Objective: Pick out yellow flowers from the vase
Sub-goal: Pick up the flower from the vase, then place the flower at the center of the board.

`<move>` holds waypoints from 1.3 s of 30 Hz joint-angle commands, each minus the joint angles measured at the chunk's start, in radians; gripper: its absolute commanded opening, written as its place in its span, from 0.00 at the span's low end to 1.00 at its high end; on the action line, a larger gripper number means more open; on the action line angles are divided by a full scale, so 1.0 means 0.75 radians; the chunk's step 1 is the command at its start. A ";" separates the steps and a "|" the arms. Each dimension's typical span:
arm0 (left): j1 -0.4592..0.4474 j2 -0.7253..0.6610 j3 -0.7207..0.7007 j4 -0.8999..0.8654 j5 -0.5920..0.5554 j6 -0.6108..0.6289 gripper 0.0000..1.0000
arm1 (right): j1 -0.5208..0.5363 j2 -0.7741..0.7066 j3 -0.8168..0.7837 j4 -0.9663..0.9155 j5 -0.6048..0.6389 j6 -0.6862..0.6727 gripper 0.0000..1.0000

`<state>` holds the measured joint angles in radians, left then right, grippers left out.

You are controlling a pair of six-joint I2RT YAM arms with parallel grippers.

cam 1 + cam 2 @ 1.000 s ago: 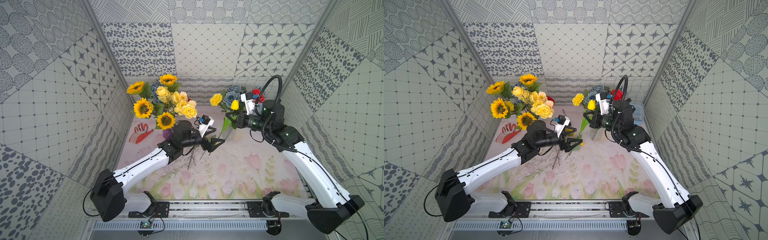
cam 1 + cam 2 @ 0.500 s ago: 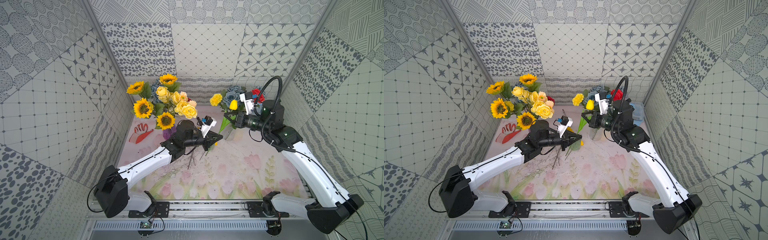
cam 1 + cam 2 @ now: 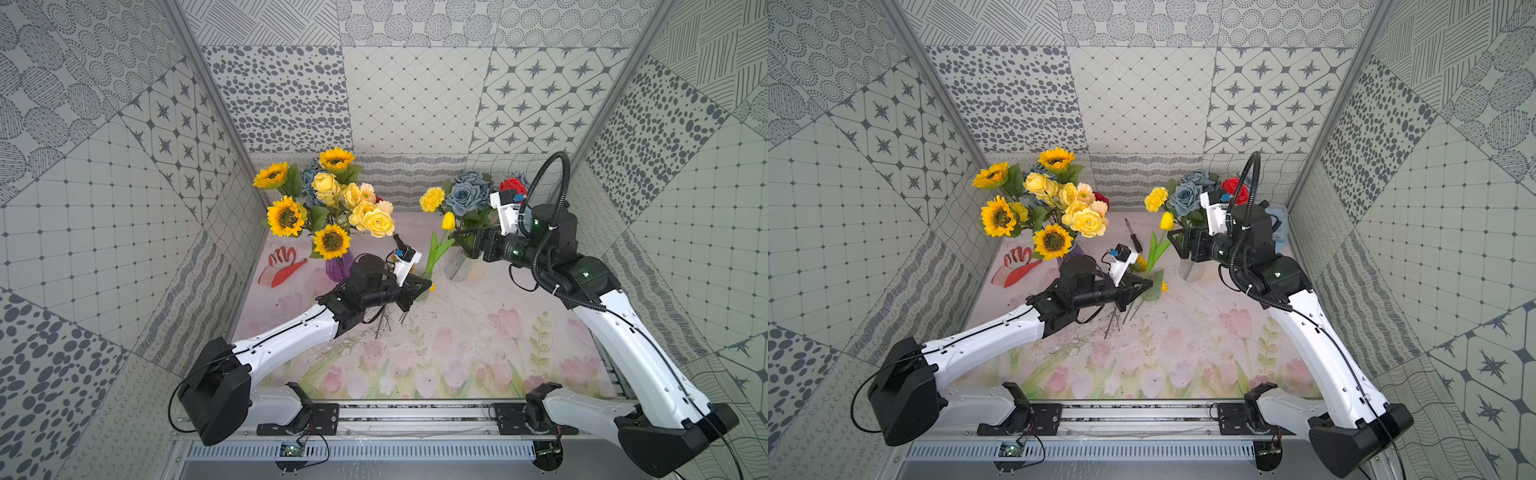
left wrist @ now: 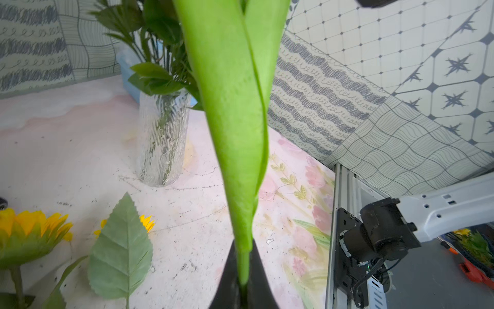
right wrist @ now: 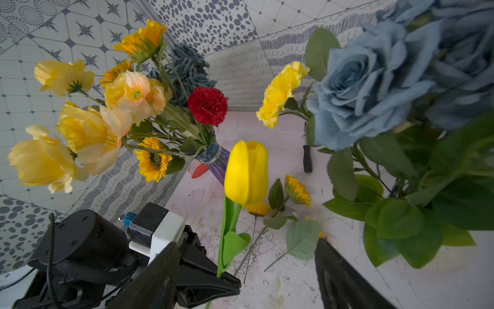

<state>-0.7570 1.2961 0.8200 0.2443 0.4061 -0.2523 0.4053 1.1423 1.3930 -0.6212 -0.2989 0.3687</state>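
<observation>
Patterned grey-and-white panels wall in a bench (image 3: 457, 345) printed with pale pink flowers. To the left of your left fingers (image 3: 420, 286) stands a purple vase (image 3: 338, 268) full of flowers; it plays no part in this step. Those left fingers are clamped tight low on the stem of the yellow tulip (image 3: 448, 220), just under its leaves. The flower is clear of the glass vase (image 3: 457, 266) and stands nearly upright between your two sets of fingers. On the bench just beyond the left fingers lie loose sunflowers (image 5: 297, 190). Your right fingers (image 5: 339, 278) are spread wide and empty, with the bloom just ahead of them.

This reads as the hand-over. Draw the right arm straight back so neither finger clips the bloom or the leaves of the grey-blue roses (image 3: 465, 197). Then swing the tulip down beside the loose sunflowers, keeping the grip firm, since a thin smooth stem may twist. A yellow carnation (image 3: 432, 199) is not yet out of the glass vase, near the right fingers and higher up.

The tulip is a smooth, closed, bright yellow bud on a green stem with two long broad leaves. The stem's end pokes out below the left fingers.
</observation>
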 commanded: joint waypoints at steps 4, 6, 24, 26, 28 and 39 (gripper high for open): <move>0.001 -0.005 -0.157 -0.053 -0.391 -0.182 0.00 | -0.041 -0.050 -0.010 -0.087 0.153 -0.082 0.84; 0.001 0.029 -0.157 -0.114 -0.467 -0.201 0.00 | -0.045 -0.049 -0.043 -0.084 0.151 -0.091 0.84; 0.062 0.474 -0.136 -0.025 -0.562 -0.345 0.00 | -0.045 -0.203 -0.415 0.002 0.186 -0.073 0.86; 0.062 0.509 -0.118 -0.032 -0.552 -0.361 0.00 | -0.045 -0.213 -0.429 0.000 0.190 -0.068 0.86; 0.063 0.525 -0.115 -0.033 -0.546 -0.376 0.00 | -0.043 -0.218 -0.438 -0.001 0.193 -0.066 0.86; 0.066 0.442 -0.114 -0.053 -0.608 -0.397 0.67 | -0.045 -0.198 -0.435 -0.003 0.185 -0.085 0.86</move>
<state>-0.7116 1.6566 0.7174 0.2142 -0.0090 -0.5339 0.3752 0.9985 1.0687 -0.6548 -0.1661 0.3065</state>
